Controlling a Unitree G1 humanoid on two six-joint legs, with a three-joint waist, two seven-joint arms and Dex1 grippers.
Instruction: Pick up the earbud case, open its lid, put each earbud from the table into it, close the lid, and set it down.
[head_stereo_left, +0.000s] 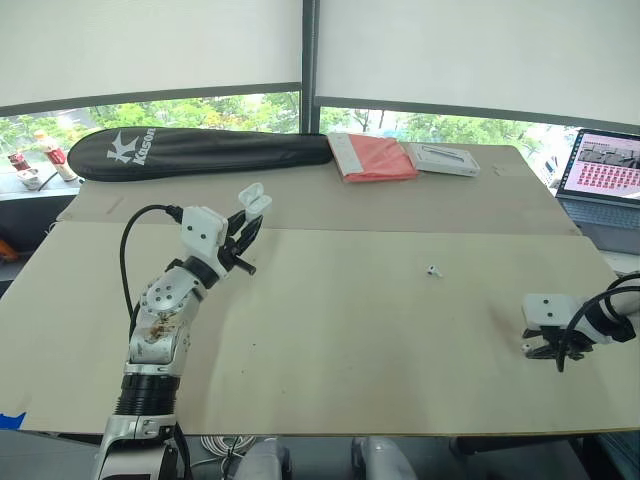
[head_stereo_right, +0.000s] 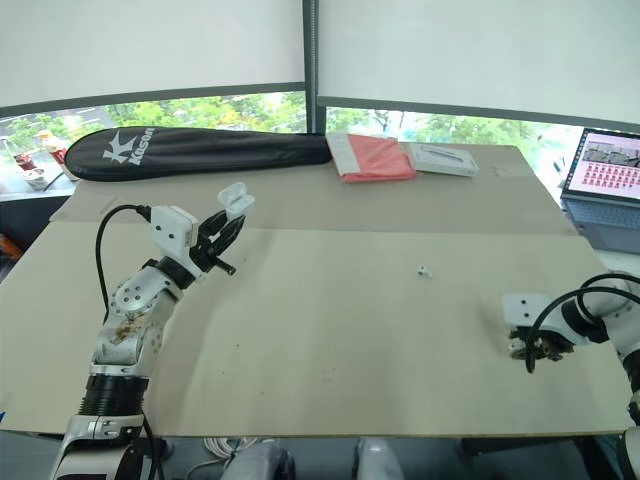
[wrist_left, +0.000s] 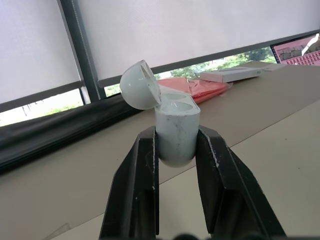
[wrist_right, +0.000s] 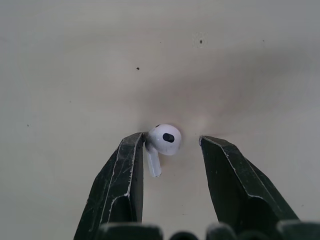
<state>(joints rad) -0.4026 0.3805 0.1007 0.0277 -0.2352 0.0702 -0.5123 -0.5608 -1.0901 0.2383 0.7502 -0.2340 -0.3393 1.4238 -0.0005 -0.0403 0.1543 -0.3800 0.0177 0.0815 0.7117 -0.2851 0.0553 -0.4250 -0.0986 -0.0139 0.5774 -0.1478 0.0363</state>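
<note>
Right wrist: hand (wrist_right: 171, 137) loosely straddles earbud (wrist_right: 163, 139).

The middle of the table (head_stereo_left: 330, 340) lies open, with one earbud (head_stereo_left: 433, 270) on it. A bag (head_stereo_left: 200, 150), red pouch (head_stereo_left: 372, 157) and box (head_stereo_left: 441, 158) line the far edge; a laptop (head_stereo_left: 603, 167) stands at far right.

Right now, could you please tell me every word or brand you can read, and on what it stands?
"Kason", beside a spiky logo, on the black racket bag.
Laptop screen: print too small to read.
White box: marking too small to read.
</note>
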